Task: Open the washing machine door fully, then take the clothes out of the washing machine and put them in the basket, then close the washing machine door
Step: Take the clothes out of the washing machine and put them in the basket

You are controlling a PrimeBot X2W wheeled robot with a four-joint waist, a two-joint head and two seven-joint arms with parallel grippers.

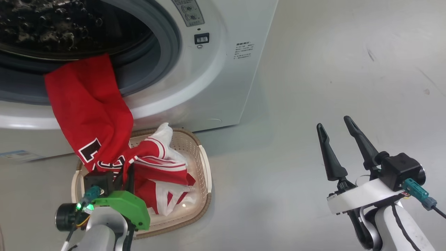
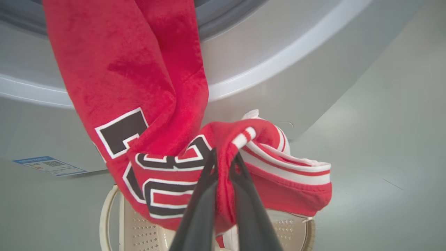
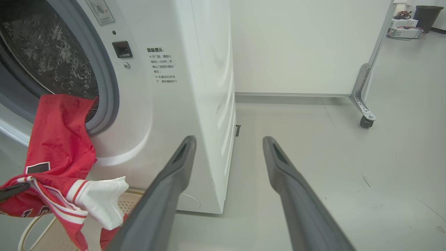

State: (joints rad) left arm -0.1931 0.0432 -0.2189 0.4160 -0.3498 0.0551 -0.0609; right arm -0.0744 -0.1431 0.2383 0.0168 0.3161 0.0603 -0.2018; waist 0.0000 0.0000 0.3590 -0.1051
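The clothes [image 1: 90, 115] are partly out of the machine. A red jersey with black-and-white numbers hangs from the drum [image 1: 52, 24], over the grey gasket [image 1: 170, 42] and down the white front of the washing machine [image 1: 223, 69], reaching your left gripper [image 2: 224, 157]. That gripper is clenched on the cloth: in the left wrist view its two dark fingers pinch a bunched fold of red fabric with white-and-red striped trim. The long red panel rises above and to the left of the fingertips, towards the drum opening.

Directly beneath the left gripper sits the basket [image 1: 205, 167], on the floor [image 1: 348, 69] against the foot of the machine. More red-and-white cloth lies heaped inside it, just past the fingers. You cannot tell from these views whether that heap is a separate garment or the lower end of the hanging jersey. A white piece of fabric pokes up at the basket's far rim. A blue label sticker [image 2: 48, 165] shows low on the machine front, to the left of the gripped fold.

Your right gripper [image 1: 333, 122] is released, its jaws spread wide and holding nothing. It hovers over bare floor, well apart from the basket and the clothes, with the machine's front corner just beyond and to the left of its fingertips.
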